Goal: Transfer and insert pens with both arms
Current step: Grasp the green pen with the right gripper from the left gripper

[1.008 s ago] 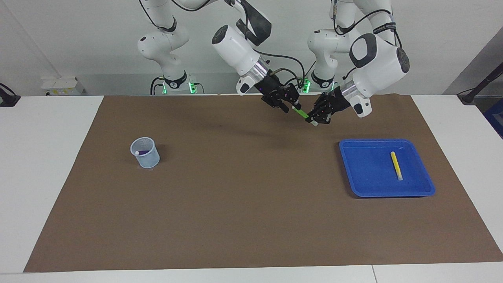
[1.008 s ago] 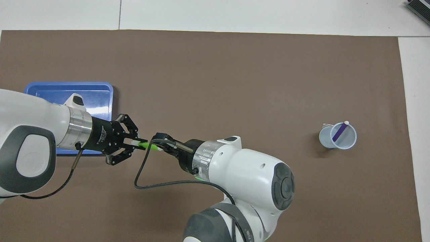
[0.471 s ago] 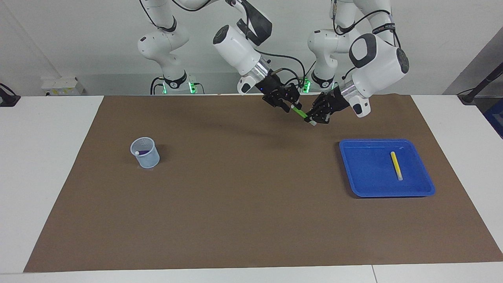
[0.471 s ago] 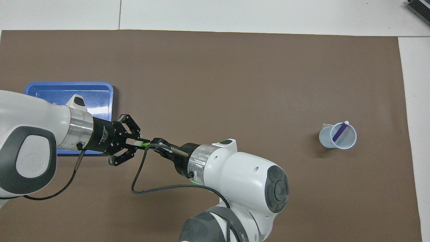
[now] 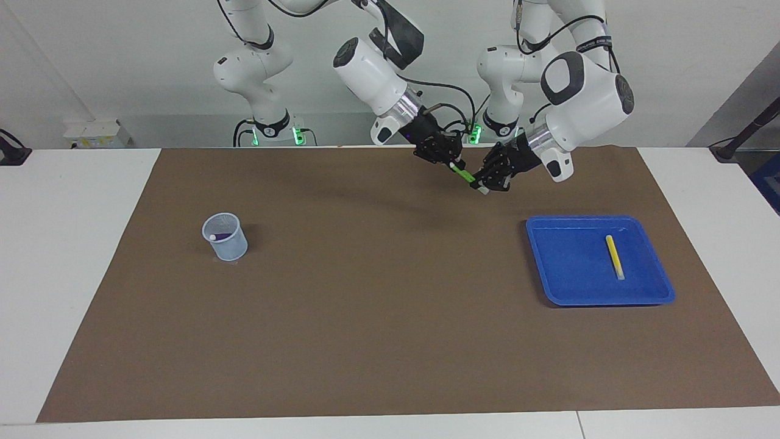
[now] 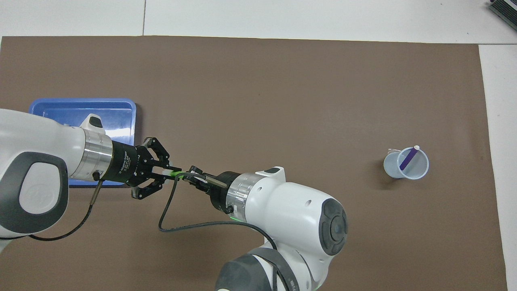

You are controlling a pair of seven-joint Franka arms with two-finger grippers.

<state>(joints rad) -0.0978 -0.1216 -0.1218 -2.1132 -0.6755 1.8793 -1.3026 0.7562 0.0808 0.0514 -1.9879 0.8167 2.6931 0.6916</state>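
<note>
Both grippers, left gripper (image 5: 482,185) and right gripper (image 5: 451,162), are pinching one green pen (image 5: 464,175) in the air over the brown mat (image 5: 365,317); one yellow pen (image 5: 614,256) is lying in one blue tray (image 5: 551,286), one purple pen (image 6: 408,158) is standing in one cup (image 5: 225,236)

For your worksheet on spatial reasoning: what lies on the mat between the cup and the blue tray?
Nothing: between the cup and the blue tray only bare brown mat shows, clearest in the facing view.
</note>
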